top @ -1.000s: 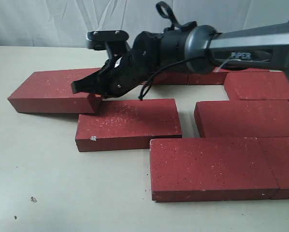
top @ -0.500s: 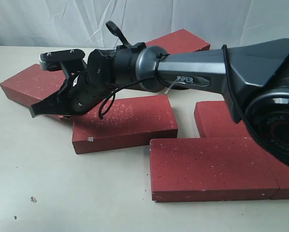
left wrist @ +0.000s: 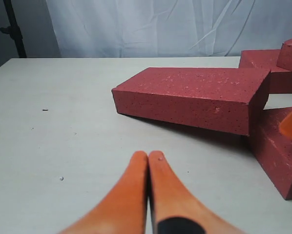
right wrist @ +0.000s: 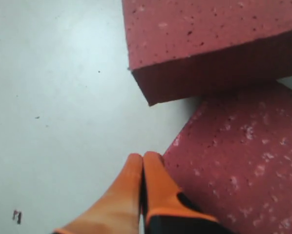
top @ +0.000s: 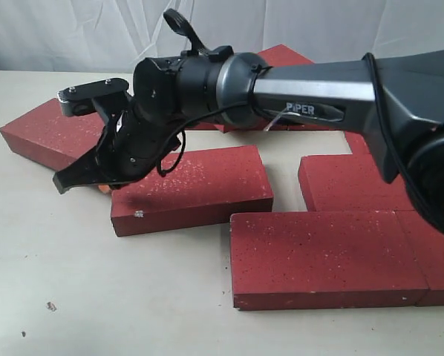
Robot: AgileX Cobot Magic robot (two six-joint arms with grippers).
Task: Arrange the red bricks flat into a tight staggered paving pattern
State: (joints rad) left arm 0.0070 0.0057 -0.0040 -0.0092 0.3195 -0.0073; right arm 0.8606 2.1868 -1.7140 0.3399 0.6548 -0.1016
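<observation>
Since 0.5 s ago our right hand (top: 79, 176) has dropped a bit and pulled in toward the near-left corner of the middle brick (top: 191, 190); the far-left brick (top: 47, 132) looks about where it was, skewed vs the rest.

Key relation for the next move: the far-left brick lies just beyond our right hand, its long axis slanted across the hand's pointing direction. Its near corner sits close to the middle brick's corner in the right wrist view, w/ a wedge of bare tabletop (right wrist: 53, 83) betw. them. Our judgement: that wedge has to close, so the far-left brick needs to be pushed and swung square against the middle brick. Right arm is the one reaching in; left hand (left wrist: 149, 157) is further off, w/ the same brick (left wrist: 190, 97) ahead of it and well apart.

Right hand: fingers pressed together, holding nothing, tips low by the tabletop just beside the middle brick's edge; contact w/ that brick we can't confirm. Left hand: fingers also together, empty, over bare tabletop.

Most other bricks (top: 326, 256) lie flat on the far side of the middle brick from the right hand, mostly butted together.
</observation>
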